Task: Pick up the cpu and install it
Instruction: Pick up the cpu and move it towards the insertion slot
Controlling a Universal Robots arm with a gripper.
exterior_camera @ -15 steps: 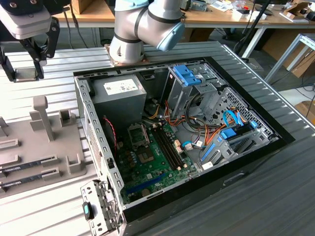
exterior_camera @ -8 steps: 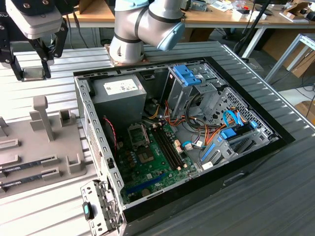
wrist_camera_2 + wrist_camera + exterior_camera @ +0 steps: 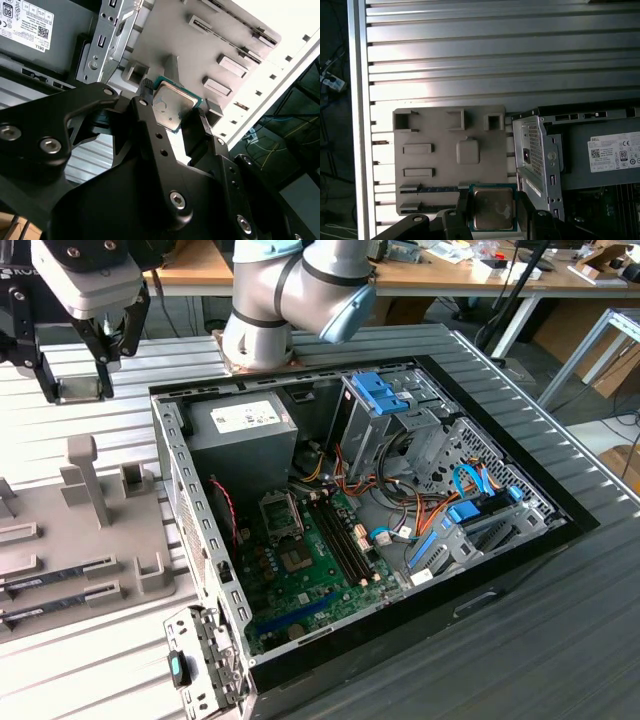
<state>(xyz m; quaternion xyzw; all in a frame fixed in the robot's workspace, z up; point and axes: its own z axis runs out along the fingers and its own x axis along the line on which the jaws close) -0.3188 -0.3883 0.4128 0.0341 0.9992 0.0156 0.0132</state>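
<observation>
Hovering the gripper [image 3: 85, 365] over the grey parts tray [image 3: 50, 505] at the exterior view's left, just outside the open computer case [image 3: 170, 480] and well apart from the CPU socket [image 3: 281, 515] on the motherboard [image 3: 300, 585], itself near the power supply [image 3: 250, 430]; standing high above the tray, presumably for clearance over its upright posts and the case wall. Clamping the cpu [image 3: 172, 105] in the second wrist view by two opposite edges, fingers [image 3: 196, 132] narrowed onto it, silvery top facing the camera and a thin green rim peeking out; gripping the edges, probably, for sparing the flat faces any contact. Holding the cpu in the first wrist view over the tray's side nearest the case, apparently clear of it, close to the slots bearing the memory sticks [image 3: 427, 189] and near a raised square pad [image 3: 468, 151]; showing also the slatted aluminium table [image 3: 470, 50] beneath, and moulded recesses in the tray, seemingly for fixing each part in a known spot.
</observation>
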